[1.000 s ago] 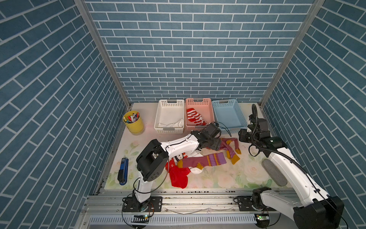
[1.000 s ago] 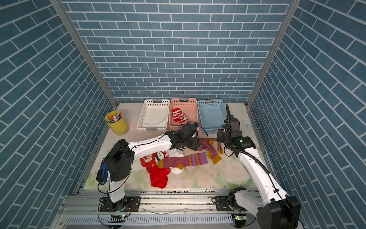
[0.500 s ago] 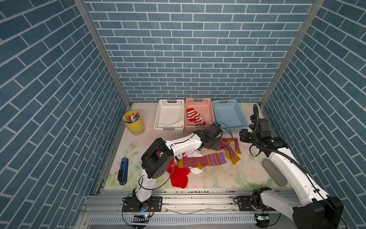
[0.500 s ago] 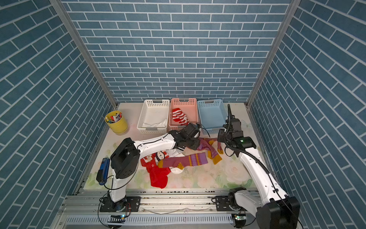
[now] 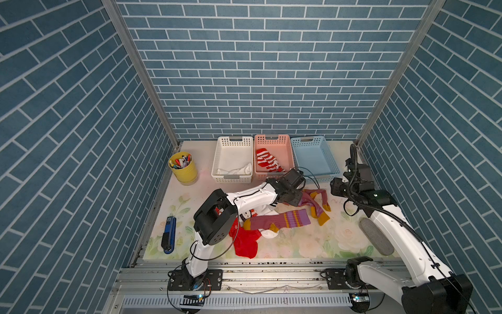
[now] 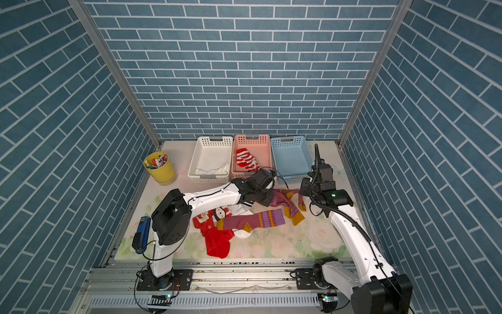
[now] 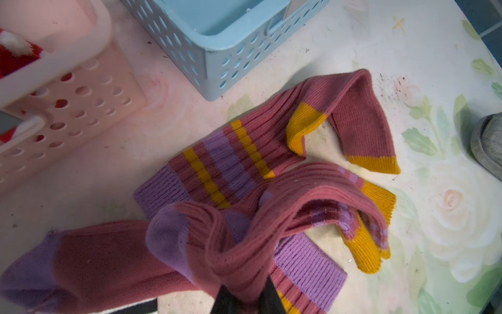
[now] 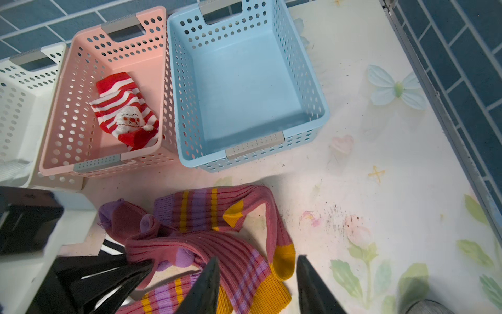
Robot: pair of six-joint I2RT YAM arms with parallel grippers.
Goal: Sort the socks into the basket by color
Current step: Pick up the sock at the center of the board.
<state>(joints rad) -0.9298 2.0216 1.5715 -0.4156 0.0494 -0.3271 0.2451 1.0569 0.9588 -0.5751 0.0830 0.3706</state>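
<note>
Now that the left gripper (image 7: 245,299) has just clamped shut on a bunched mauve sock (image 7: 271,217) near the blue basket (image 8: 244,89), lifting looks next (right gripper (image 8: 256,274) half-open, empty).

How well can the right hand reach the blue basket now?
Probably yes: the right hand hangs open close before the blue basket, and only low mauve socks lie between.

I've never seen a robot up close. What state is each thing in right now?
left fingers: shut on mauve sock.
right fingers: open, holding nothing.
white basket: holds white fabric.
pink basket: holds striped sock.
blue basket: empty.
red sock: lying loose, unsorted.
yellow cup: upright, full of pens.
</note>
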